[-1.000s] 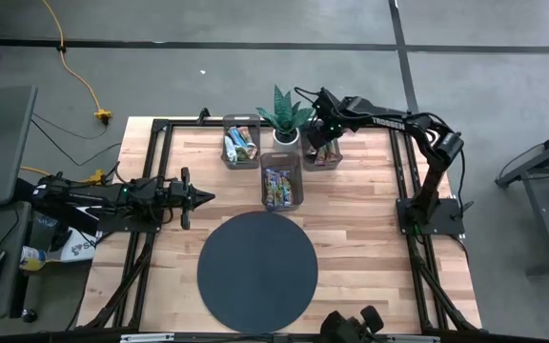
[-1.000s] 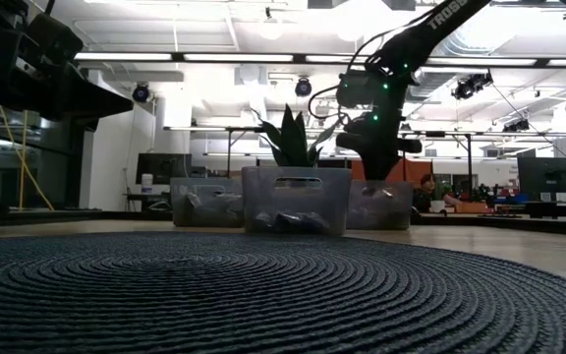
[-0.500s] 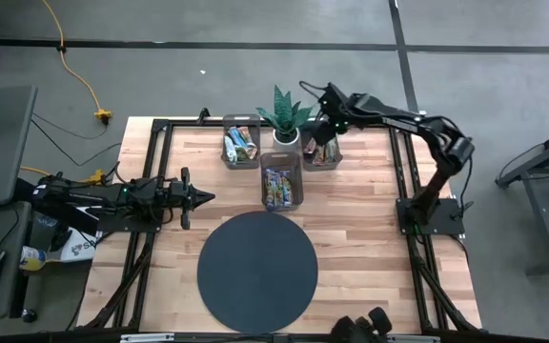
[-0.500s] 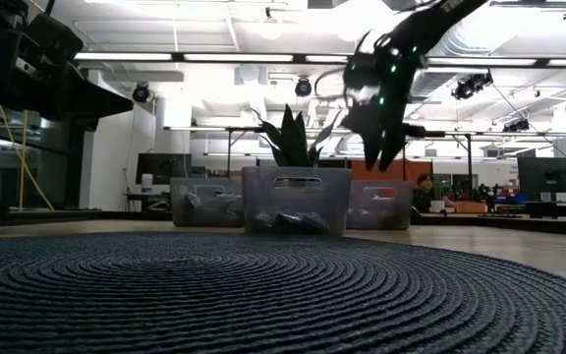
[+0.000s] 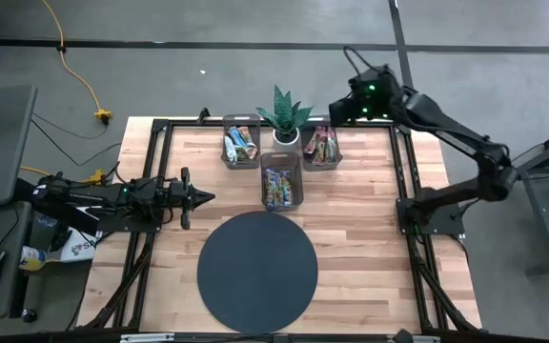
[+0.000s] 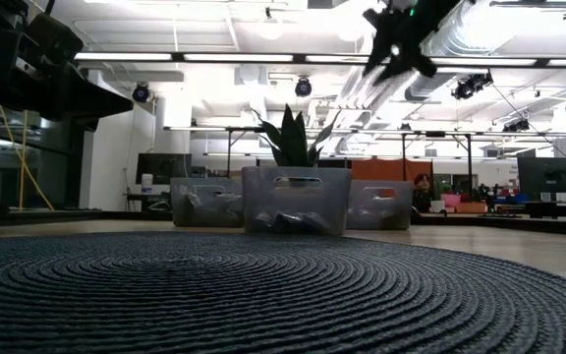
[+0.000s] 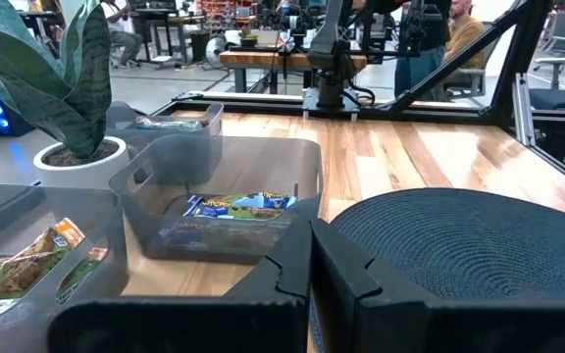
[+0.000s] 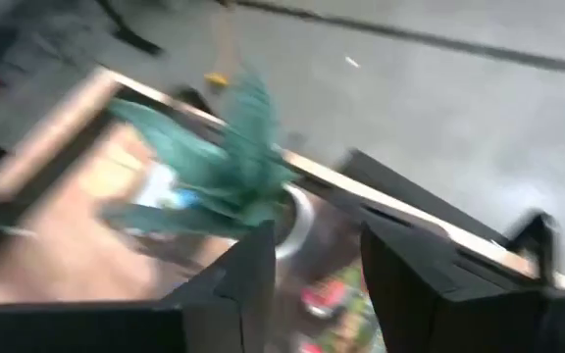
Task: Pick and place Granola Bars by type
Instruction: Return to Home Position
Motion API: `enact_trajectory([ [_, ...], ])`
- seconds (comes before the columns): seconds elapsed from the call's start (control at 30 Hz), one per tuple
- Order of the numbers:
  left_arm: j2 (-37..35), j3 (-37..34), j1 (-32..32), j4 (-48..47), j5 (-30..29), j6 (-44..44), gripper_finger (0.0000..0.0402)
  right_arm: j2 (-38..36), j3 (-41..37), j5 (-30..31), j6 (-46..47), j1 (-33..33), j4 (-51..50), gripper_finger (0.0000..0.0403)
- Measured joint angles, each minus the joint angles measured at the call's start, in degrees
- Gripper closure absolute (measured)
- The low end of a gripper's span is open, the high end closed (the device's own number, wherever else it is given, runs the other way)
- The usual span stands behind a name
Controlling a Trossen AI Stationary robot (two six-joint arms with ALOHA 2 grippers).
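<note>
While right tool (image 8: pixel 317 240) hangs wide near table's (image 5: pixel 370 210) far edge, left tool (image 7: pixel 310 235) lies closed.

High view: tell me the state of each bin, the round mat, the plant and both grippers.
Left translucent grey rectangular bin: holds glossy wrapped granola bars.
Middle grey bin: holds bars.
Right grey bin: holds bars.
Dark round woven mat: lying flat.
Green potted plant: upright.
Left gripper: shut, empty.
Right gripper: open, empty, high in the air.

High view: straight down, whole worktop (image 5: pixel 360 233). Low view: mat (image 6: pixel 263 295) level, facing bins (image 6: pixel 296 200), room behind. Left wrist: past own fingers (image 7: pixel 214 314) toward same bins. Right wrist: down onto plant (image 8: pixel 229 162).
</note>
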Motion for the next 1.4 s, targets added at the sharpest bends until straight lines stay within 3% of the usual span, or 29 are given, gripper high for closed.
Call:
enact_trajectory([
  [0.37, 0.0, 0.0, 0.0, 0.0, 0.0, 0.0, 0.04, -9.3, 0.0, -2.7, 1.5, 9.8, 3.8, 0.0392],
  [0.5, 0.0, 0.0, 0.0, 0.0, 0.0, 0.0, 0.04, -12.3, 0.0, -2.4, 2.8, 14.3, 3.8, 0.0394],
  [0.8, 0.0, 0.0, 0.0, 0.0, 0.0, 0.0, 0.04, -21.0, -1.4, 13.7, 4.4, 27.2, 0.4, 0.0402],
  [1.03, 0.0, 0.0, 0.0, 0.0, 0.0, 0.0, 0.04, -32.8, -17.7, 20.0, 9.1, 34.8, 9.8, 0.0403],
  [1.4, 0.0, 0.0, 0.0, 0.0, 0.0, 0.0, 0.04, -50.2, -45.8, 18.6, 6.8, 40.0, 35.9, 0.0402],
])
